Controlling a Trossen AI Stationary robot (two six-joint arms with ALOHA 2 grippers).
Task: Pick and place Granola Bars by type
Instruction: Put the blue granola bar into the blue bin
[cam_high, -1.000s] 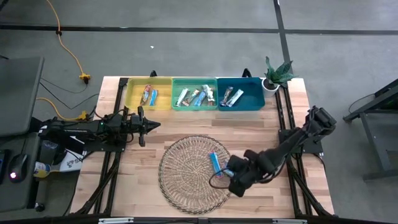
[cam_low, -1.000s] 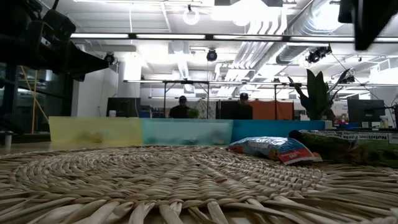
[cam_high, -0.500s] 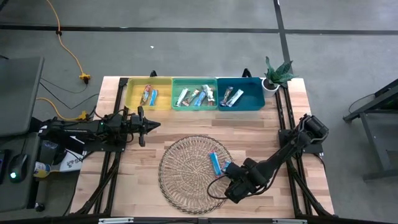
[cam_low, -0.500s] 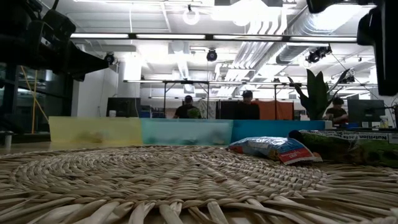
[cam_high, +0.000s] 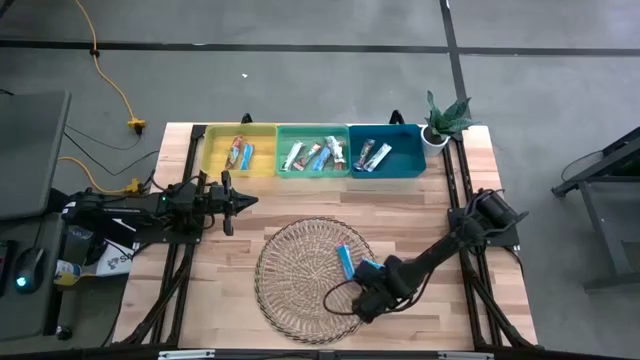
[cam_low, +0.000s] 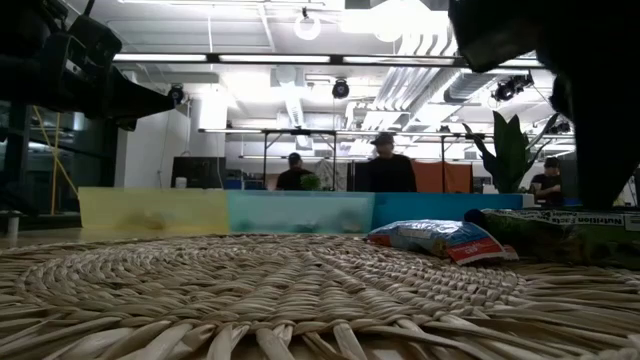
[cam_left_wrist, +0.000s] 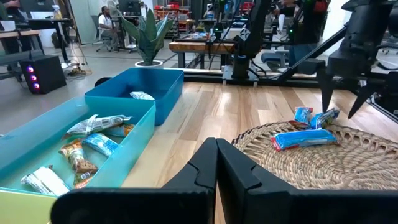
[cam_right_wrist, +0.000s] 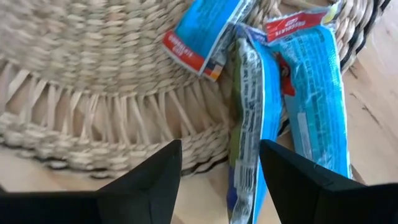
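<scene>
Right gripper (cam_right_wrist: 217, 180): fingers spread, low over wicker mat (cam_high: 300, 285) edge. Blue granola bars (cam_right_wrist: 298, 106) just ahead of fingertips, apparently untouched. Left gripper (cam_high: 232, 203): fingers pressed together, well apart, near bins (cam_high: 313, 165).

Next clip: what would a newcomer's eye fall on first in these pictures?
Probably the round woven mat at the table's middle, with the right gripper hanging open over blue-wrapped granola bars at its right edge. Next, the yellow, green and blue bins along the far edge, already holding bars. The left gripper waits shut at the left.
</scene>
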